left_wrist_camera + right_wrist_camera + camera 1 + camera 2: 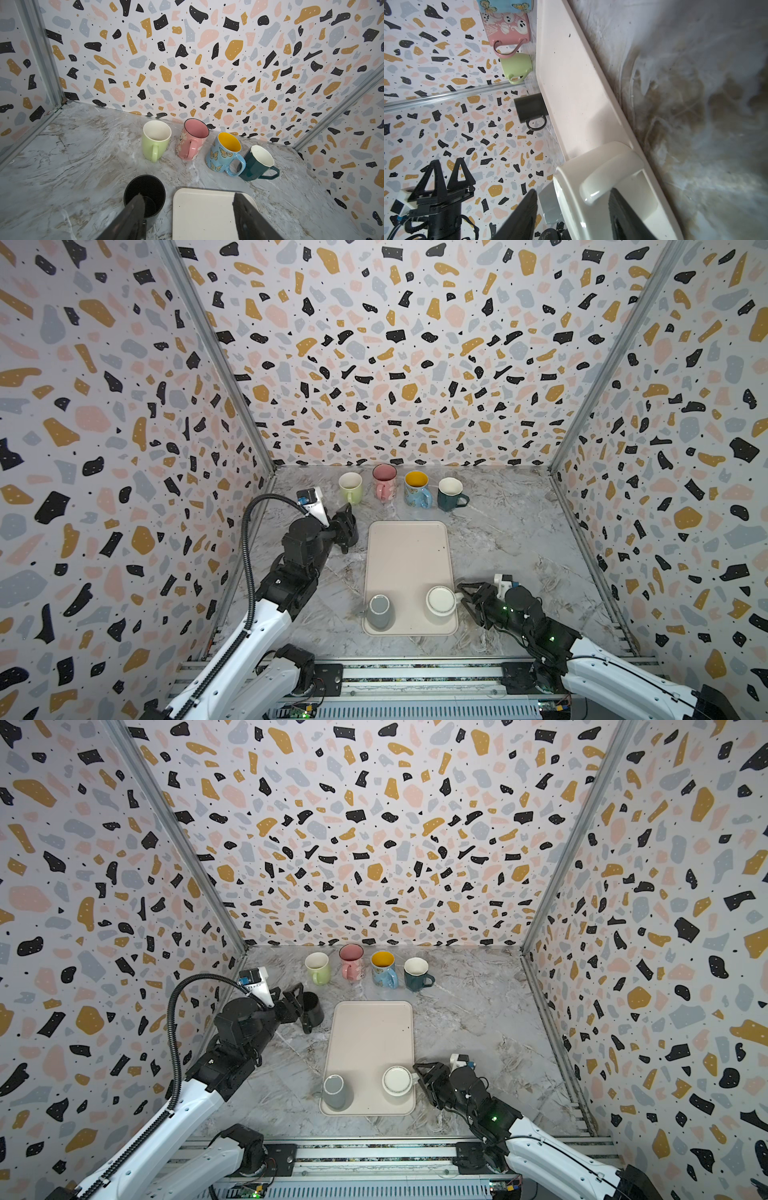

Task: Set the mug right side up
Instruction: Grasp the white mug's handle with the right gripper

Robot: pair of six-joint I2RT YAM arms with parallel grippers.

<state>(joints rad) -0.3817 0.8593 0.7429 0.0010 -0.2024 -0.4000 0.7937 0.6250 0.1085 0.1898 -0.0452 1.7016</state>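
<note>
The white mug (441, 600) sits upside down at the near right corner of the tray (407, 547), its handle (602, 182) between the parted jaws of the right gripper (462, 595), while the left gripper (187, 197) gapes wide beside an upright black mug (145, 191).

Left arm (299, 556) extended forward, right arm (536, 626) low, left fingers (135, 214) and right fingers (625, 216) apart.

The butterfly mug (506, 5) runs off the right wrist view's edge. The grey mug (549, 204) (a sliver) hides behind the white mug (575, 197).
</note>
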